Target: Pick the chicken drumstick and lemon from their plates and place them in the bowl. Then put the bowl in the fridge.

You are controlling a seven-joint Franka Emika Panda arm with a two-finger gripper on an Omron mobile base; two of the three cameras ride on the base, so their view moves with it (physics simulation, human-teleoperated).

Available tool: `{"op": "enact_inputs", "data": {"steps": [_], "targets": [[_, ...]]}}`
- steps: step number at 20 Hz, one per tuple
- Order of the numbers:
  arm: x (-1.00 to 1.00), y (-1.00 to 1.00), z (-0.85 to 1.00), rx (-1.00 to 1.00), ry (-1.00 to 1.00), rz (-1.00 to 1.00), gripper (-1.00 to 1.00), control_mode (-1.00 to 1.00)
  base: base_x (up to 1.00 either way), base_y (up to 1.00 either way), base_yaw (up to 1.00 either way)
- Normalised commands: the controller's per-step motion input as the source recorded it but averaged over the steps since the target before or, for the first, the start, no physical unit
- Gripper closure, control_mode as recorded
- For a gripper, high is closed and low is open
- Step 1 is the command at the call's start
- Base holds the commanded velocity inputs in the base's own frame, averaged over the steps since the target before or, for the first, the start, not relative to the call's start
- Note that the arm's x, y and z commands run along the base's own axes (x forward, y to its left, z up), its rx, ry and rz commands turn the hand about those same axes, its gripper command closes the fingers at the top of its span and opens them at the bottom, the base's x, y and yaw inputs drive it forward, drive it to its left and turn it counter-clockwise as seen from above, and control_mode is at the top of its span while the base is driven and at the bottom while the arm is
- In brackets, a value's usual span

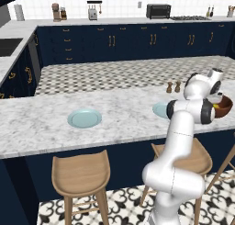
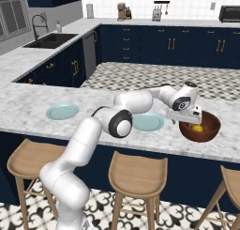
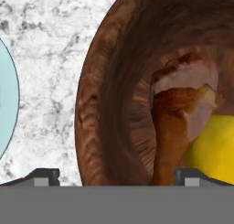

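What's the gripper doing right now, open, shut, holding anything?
Gripper: jaws open and wide apart, straddling the bowl's rim, holding nothing. Chicken drumstick and lemon lie in the bowl.

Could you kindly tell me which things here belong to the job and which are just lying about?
Job: bowl, lemon, chicken drumstick, near plate, far plate, pincer.
Lying about: toaster oven, shakers, stools, sink.
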Motion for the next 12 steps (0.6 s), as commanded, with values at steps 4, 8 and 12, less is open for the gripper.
{"op": "enact_inputs", "data": {"steps": [4,8,12], "targets": [[-0.16,0.13,-0.47,-0.01,0.06,0.01,-1.0,-1.0,0.0,0.0,0.0],[-0.1,0.1,-0.27,-0.01,0.04,0.0,1.0,-1.0,0.0,0.0,0.0],[-0.08,0.0,-0.11,0.0,0.0,0.0,1.0,-1.0,0.0,0.0,0.0]]}}
